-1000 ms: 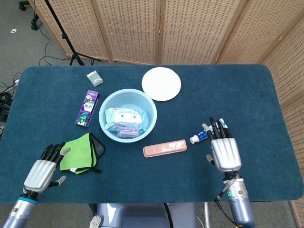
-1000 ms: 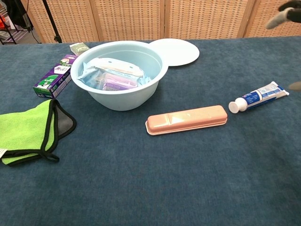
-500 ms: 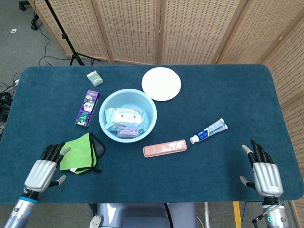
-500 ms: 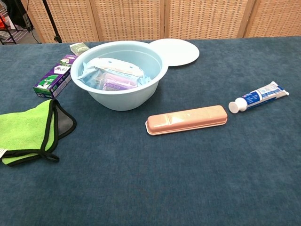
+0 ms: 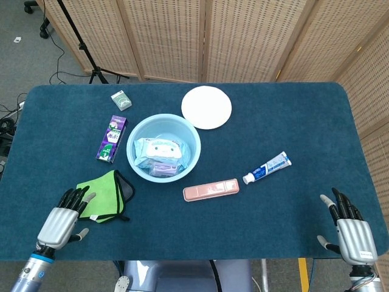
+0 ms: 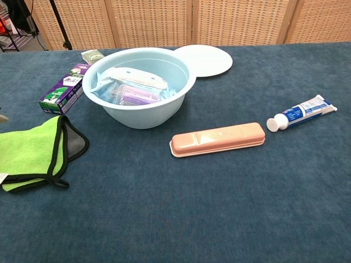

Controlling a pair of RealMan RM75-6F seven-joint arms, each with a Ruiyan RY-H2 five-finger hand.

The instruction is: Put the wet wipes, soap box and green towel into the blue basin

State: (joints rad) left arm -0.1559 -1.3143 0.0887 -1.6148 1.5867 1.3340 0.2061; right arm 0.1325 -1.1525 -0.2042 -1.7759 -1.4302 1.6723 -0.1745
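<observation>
I had pulled my right robot hand (image 5: 351,234) back from beside the toothpaste (image 5: 267,168) to the worktop's (image 5: 292,121) five o'clock corner, where it hung with fingers spread, holding nothing. My left robot hand (image 5: 61,222) had slipped slightly toward the near edge at seven o'clock, fingers apart and empty, its fingertips (image 5: 75,196) just at the green towel (image 5: 103,194), which lay folded on the worktop at eight o'clock of the blue basin (image 5: 163,148). The wet wipes (image 5: 159,149) lay inside the basin, with a purple pack at their near side that I took for the soap box (image 6: 135,96). The pink case (image 5: 211,190) sat at five o'clock of the basin, unmoved, as were the white plate (image 5: 206,107) and purple carton (image 5: 112,139).
</observation>
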